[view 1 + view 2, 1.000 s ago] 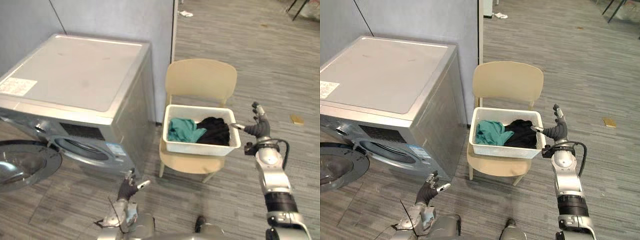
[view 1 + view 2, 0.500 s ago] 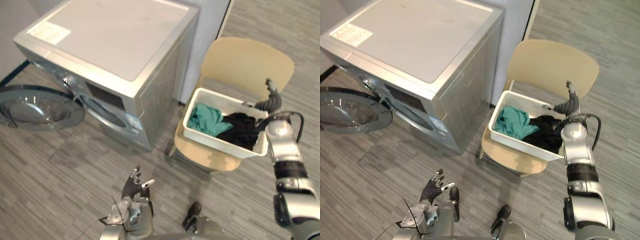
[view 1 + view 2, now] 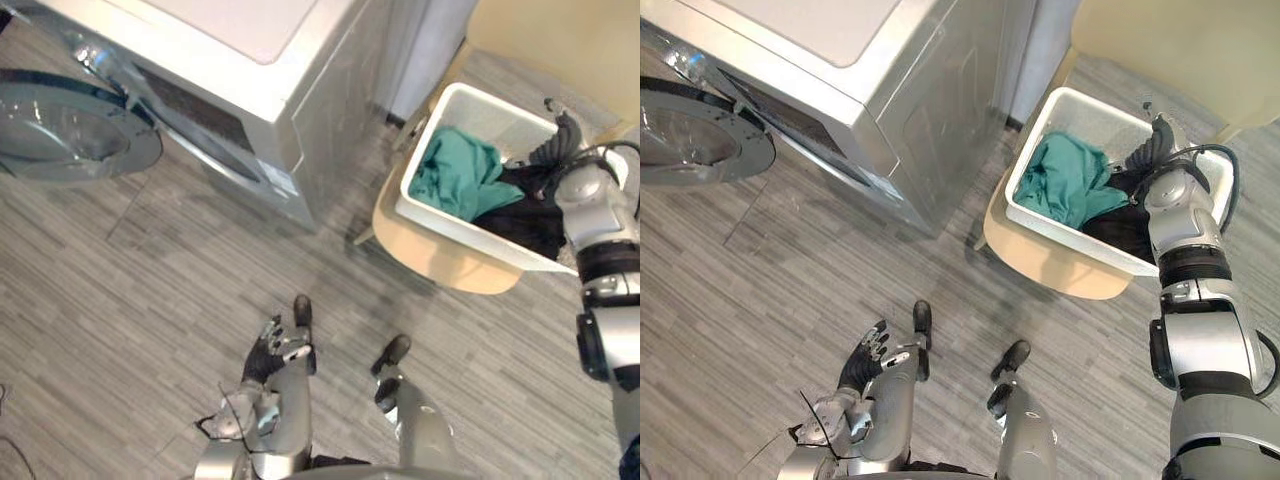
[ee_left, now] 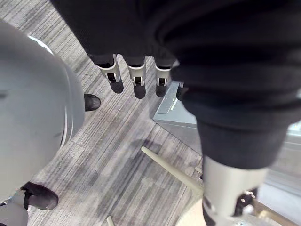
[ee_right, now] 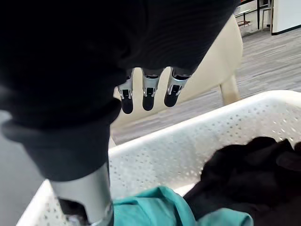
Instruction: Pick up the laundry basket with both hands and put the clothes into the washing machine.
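**Right hand (image 3: 1156, 148) released above the basket, nothing held**

I see the washing machine (image 3: 860, 80) with its door (image 3: 685, 140) swung open. Beside it, the chair (image 3: 1045, 268) carries the white laundry basket (image 3: 1070, 238). Teal cloth (image 3: 1065, 185) and black cloth (image 3: 1130, 225) lie inside. My right fingers slant over the basket's right end. My left hand (image 3: 265, 358) is beside my left leg, also relaxed and well apart from the basket. I judge the basket stiff and light and the clothes soft, so I should grip opposite rims.

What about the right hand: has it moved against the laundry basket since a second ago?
Yes. The right hand stood outside the right rim of the laundry basket; now it is inward of that rim, open above the black clothes.
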You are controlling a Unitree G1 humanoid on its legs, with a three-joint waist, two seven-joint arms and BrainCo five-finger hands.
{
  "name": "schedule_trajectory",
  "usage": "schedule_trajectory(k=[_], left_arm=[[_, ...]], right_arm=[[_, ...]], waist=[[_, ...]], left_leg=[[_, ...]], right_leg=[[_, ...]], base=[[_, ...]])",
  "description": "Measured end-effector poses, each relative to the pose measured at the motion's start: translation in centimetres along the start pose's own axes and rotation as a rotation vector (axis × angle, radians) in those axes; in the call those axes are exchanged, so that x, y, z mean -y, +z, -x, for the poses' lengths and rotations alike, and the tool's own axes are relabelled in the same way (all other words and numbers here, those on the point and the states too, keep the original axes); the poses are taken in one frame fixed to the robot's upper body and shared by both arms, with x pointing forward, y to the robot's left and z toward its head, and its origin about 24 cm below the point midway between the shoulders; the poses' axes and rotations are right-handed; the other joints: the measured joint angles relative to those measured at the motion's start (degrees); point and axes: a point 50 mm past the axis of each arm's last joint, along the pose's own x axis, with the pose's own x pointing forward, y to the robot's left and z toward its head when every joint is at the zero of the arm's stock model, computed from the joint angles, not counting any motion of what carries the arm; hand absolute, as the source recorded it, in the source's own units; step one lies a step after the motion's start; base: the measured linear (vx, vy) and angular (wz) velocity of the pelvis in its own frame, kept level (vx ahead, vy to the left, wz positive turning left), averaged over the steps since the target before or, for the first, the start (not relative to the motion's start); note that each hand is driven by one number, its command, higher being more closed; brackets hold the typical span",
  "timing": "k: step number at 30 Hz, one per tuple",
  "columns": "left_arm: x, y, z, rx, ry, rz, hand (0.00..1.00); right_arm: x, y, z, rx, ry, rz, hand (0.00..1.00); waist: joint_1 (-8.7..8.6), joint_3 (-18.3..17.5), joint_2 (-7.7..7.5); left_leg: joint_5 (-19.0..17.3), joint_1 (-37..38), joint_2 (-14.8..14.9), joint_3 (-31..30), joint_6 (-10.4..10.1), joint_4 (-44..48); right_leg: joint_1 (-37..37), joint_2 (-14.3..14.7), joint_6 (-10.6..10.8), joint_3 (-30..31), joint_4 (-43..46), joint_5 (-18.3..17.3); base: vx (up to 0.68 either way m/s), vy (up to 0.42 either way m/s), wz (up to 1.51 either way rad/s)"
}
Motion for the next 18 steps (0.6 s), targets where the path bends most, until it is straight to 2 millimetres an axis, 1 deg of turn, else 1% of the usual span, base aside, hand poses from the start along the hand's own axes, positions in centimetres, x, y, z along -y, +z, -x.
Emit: schedule_trajectory(k=[4, 9, 11, 14, 17, 18], left_arm=[[0.0, 0.2, -0.2, 0.007, -0.002, 0.000, 0.00], [0.2, 0.8, -0.7, 0.029, -0.012, 0.013, 0.00], [0.3, 1.0, -0.9, 0.034, -0.016, 0.010, 0.00], [0.7, 1.0, -1.0, 0.034, -0.039, 0.003, 0.00], [1.2, 1.1, -1.2, 0.037, -0.056, 0.023, 0.00], [1.3, 1.4, -1.4, 0.047, -0.057, 0.033, 0.00]], right_arm=[[0.1, 0.1, -0.1, -0.004, 0.009, -0.003, 0.00], [-0.2, 0.2, -0.1, -0.001, 0.019, 0.012, 0.00], [-0.4, 0.3, -0.1, 0.002, 0.025, 0.021, 0.00], [-0.5, -0.2, -0.1, -0.021, 0.033, 0.024, 0.00], [-0.2, -0.7, -0.4, -0.066, 0.034, 0.007, 0.00], [-0.1, -0.9, -0.5, -0.084, 0.037, 0.005, 0.00]], waist=[[0.06, 0.52, 0.09], [0.11, 0.60, -0.04], [0.10, 0.60, -0.04], [-0.14, 0.65, 0.02], [-0.03, 0.82, 0.17], [0.03, 1.56, 0.20]], left_leg=[[0.62, -0.11, -0.16, -0.07, 0.00, -0.77], [4.19, 1.38, -0.56, -0.15, -0.58, -6.04], [5.05, 1.70, -0.57, -0.16, -0.58, -7.28], [6.72, 1.85, -0.83, -0.74, -0.54, -9.64], [8.40, 1.08, -1.16, -1.29, -0.38, -12.28], [8.61, 1.08, -1.23, -1.58, -0.59, -12.76]], right_leg=[[-0.25, -0.03, 0.00, -0.18, -0.08, 0.01], [-0.72, -0.10, -0.14, -0.44, -0.24, 0.06], [-1.00, 0.01, -0.25, -0.45, -0.17, -0.01], [-1.64, -0.01, -0.51, -1.22, 0.40, -0.19], [-3.19, -0.09, -0.62, -1.82, 0.77, -0.28], [-3.23, -0.09, -0.63, -2.01, 0.80, -0.27]], base=[[0.00, 0.012, 0.04], [-0.02, 0.007, 0.06], [-0.04, -0.005, 0.02], [-0.05, 0.005, 0.12], [-0.05, 0.013, 0.10], [-0.03, 0.001, 0.11]])
